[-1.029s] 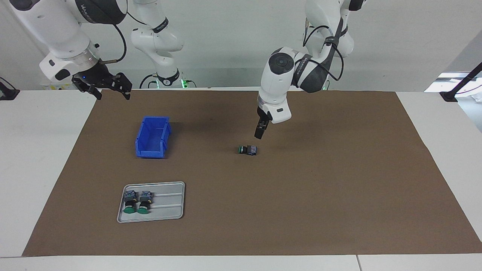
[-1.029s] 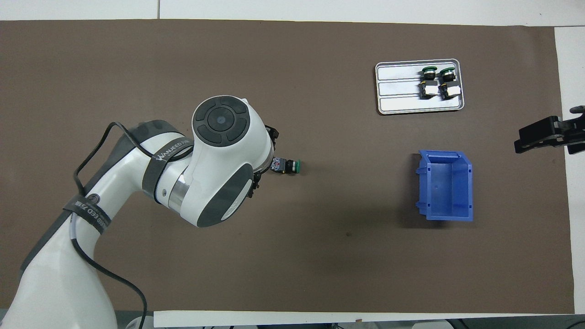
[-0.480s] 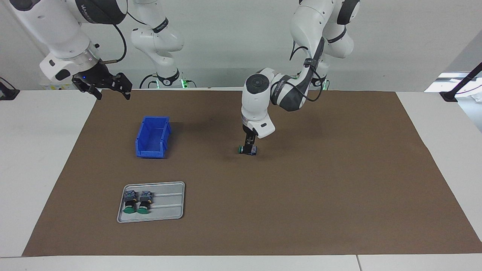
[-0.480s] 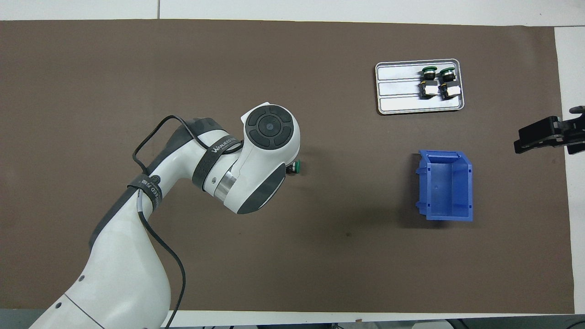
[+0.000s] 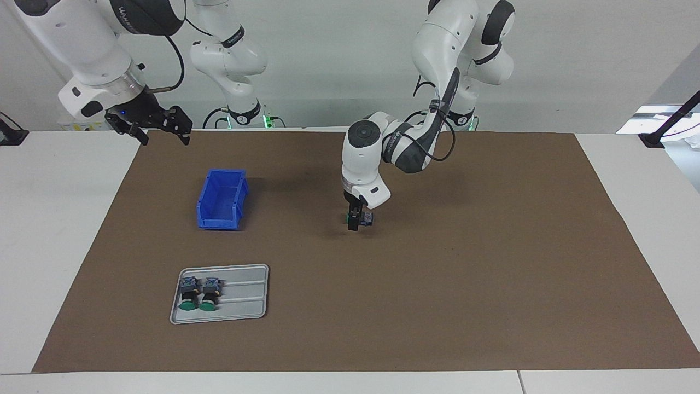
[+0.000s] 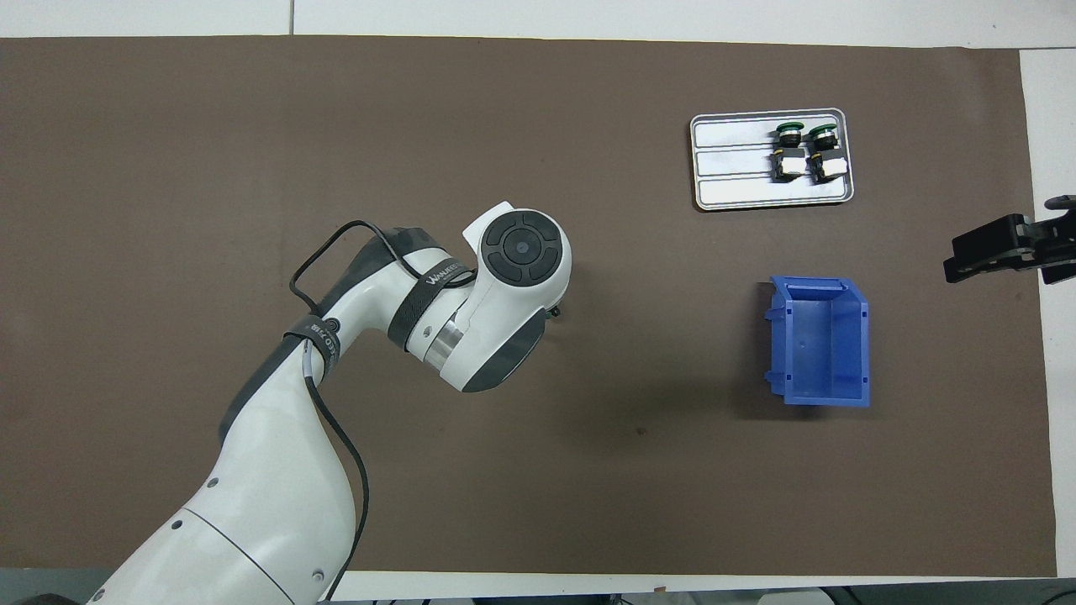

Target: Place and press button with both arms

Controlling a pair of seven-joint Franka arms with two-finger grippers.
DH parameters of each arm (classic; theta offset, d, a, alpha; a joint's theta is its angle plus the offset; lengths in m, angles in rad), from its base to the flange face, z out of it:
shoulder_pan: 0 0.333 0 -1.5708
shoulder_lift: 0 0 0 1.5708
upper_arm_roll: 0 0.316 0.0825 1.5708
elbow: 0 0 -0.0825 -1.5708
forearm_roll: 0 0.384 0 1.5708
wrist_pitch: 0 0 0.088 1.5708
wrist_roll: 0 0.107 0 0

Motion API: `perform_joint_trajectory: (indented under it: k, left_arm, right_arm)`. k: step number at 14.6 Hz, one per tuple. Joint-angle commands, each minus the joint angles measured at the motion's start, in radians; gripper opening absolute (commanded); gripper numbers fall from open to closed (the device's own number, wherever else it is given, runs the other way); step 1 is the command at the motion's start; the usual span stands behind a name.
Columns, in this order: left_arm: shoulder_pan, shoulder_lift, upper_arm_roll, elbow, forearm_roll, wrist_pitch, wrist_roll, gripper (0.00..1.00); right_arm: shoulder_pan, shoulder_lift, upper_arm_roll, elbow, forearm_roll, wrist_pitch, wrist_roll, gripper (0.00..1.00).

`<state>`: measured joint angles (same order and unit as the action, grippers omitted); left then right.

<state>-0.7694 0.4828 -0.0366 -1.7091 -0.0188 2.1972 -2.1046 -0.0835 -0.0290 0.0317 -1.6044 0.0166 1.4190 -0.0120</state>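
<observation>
Pick step: left gripper (image 5: 355,223) down at the button (image 5: 367,219), frame centre, fingers apart, not yet clamped. Next: close on it, lift. Right gripper (image 5: 149,123) waits open, upper left of facing view.

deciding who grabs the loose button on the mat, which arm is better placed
Left. Its claw is open and already down at the button mid-mat. The right claw waits open above the mat's edge, past the blue bin.

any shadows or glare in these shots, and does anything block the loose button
Facing view: soft shadows lie on the brown mat beside the blue bin and under the left arm; the left gripper partly covers the button. Overhead view: the left arm's wrist hides that button; a faint sheen shows on the metal tray.
</observation>
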Motion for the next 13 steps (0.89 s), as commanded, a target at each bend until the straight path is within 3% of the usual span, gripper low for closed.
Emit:
perform_joint_trajectory:
  k: [1, 4, 13]
  left_arm:
    - [-0.013, 0.017, 0.012, -0.006, 0.016, 0.030, -0.031, 0.98]
    - [-0.013, 0.016, 0.012, -0.004, 0.016, 0.025, -0.029, 0.78]
    - [-0.016, 0.016, 0.012, -0.004, 0.013, 0.027, -0.020, 0.51]
  right_arm:
    - [-0.006, -0.026, 0.005, -0.032, -0.004, 0.015, -0.025, 0.99]
    - [-0.006, -0.026, 0.005, -0.032, -0.004, 0.015, -0.025, 0.99]
    - [-0.004, -0.028, 0.005, -0.034, -0.004, 0.014, -0.026, 0.99]
